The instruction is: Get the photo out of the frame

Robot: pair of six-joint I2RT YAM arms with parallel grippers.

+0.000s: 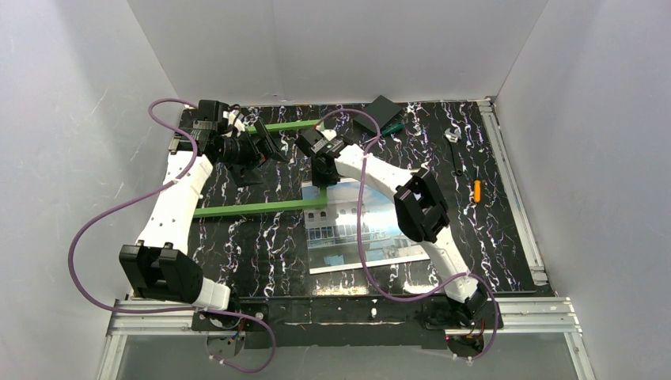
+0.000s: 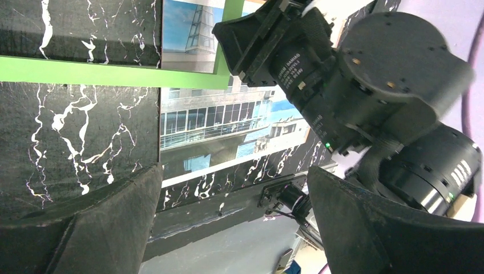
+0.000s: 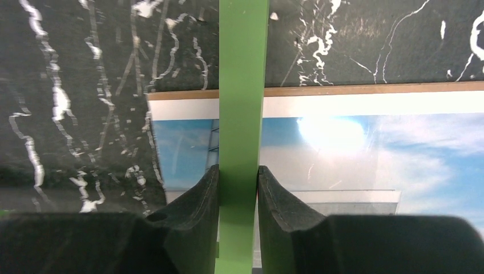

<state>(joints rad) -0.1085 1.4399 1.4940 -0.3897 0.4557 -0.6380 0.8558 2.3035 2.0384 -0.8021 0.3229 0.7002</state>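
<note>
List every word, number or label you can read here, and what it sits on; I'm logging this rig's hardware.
"DAMIAO": white print on the black cylindrical motor, seen in the left wrist view.
Smaller print lines beside it: too small to read.
White marks on the lower motor: blurred, unreadable.
The photo and the frame: no text visible.

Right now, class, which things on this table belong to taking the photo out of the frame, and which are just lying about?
Belong to the job: the frame, the photo lying partly under it, the right gripper closed on a frame rail.
Lying about: black box, small orange item, small clear piece.
</note>
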